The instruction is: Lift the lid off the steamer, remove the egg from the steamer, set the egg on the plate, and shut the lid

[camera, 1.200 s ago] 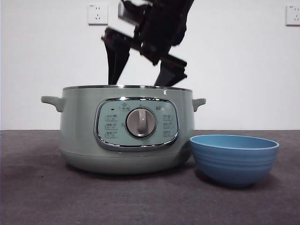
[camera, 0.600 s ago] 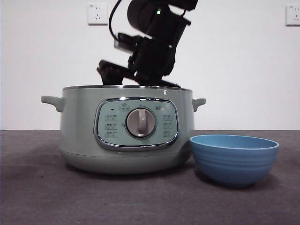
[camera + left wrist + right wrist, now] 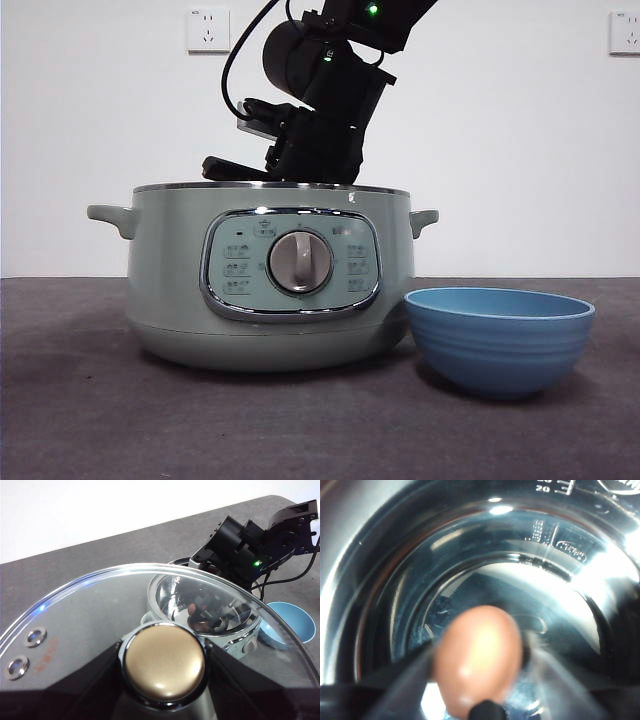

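Note:
My left gripper [image 3: 164,666] is shut on the knob [image 3: 164,662] of the clear glass lid [image 3: 85,615] and holds it up, off to one side of the pot. The sage-green steamer [image 3: 270,290] stands open. My right arm [image 3: 320,100] reaches down into it, and its jaws are hidden behind the rim in the front view. In the right wrist view my right gripper [image 3: 477,660] has a jaw against each side of the brown egg [image 3: 477,650], inside the shiny inner pot [image 3: 395,555]. The blue plate [image 3: 500,340] sits empty beside the steamer.
The steamer's side handles [image 3: 112,216] stick out left and right. The blue bowl almost touches the pot's base. A white wall with sockets [image 3: 208,30] stands behind the dark table [image 3: 80,420].
My right arm has come down from above the rim into the steamer. Its jaws, spread wide a second ago, are now below the rim at the egg.

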Controlling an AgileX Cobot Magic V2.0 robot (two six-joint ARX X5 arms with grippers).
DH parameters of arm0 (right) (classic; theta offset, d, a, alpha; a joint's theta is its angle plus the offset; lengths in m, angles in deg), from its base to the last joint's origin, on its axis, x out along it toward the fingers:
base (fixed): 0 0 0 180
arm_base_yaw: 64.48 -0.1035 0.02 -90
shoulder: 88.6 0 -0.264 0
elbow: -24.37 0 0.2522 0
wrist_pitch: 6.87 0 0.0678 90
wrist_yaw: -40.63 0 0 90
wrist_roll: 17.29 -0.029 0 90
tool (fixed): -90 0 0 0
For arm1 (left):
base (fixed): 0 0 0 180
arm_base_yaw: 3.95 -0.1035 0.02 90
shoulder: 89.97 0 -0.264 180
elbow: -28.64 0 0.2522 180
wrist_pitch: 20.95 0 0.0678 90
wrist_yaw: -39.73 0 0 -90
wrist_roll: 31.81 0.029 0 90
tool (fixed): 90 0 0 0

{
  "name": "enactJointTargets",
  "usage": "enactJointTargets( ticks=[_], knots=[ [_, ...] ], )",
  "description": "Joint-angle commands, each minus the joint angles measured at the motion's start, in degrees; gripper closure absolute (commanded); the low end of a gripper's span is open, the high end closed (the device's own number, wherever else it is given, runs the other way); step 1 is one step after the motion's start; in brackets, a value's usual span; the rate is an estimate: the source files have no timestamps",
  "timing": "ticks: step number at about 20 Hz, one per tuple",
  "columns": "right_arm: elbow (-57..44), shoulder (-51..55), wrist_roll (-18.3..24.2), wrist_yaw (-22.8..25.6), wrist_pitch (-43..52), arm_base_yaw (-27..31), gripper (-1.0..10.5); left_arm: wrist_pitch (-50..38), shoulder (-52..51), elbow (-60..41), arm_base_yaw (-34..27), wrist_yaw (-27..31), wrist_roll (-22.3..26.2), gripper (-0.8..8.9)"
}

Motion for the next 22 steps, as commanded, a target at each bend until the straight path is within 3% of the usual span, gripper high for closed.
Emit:
enactJointTargets(
  ticks=[1, 2, 7, 10, 13, 17, 19, 22],
  knots=[
    [0.0, -1.1, -0.5, -0.1, 0.3, -0.3, 9.0, -2.6, -0.5, 0.9, 0.1, 0.1, 0.0, 8.22],
    [0.0, -1.1, -0.5, -0.1, 0.3, -0.3, 9.6, -2.6, -0.5, 0.9, 0.1, 0.1, 0.1, 8.22],
    [0.0, 7.0, 0.9, 0.0, -1.0, -0.3, 9.6, -3.0, -0.5, 0.9, 0.1, 0.1, 0.0, 8.22],
    [0.0, 18.7, 4.8, 0.6, -7.8, -0.2, 9.6, -3.0, -0.5, 0.9, 0.1, 0.1, 0.0, 8.22],
    [0.0, 30.7, 7.8, 5.1, -15.1, 0.1, 9.6, -3.0, -0.5, 0.9, 0.1, 0.1, 0.0, 8.22],
    [-0.3, 40.3, 10.1, 4.9, -24.2, 3.5, 9.6, -2.8, -0.5, 0.9, 0.1, 0.0, 0.0, 8.22],
    [-1.4, 43.5, 11.0, 4.1, -27.4, 6.2, 9.6, -2.6, -0.5, 0.9, 0.1, 0.0, 0.0, 8.22],
    [-9.2, 48.3, 11.7, -2.0, -27.1, 12.2, 9.6, -2.7, -0.5, 0.9, 0.1, 0.0, 0.0, 8.22]
  ],
)
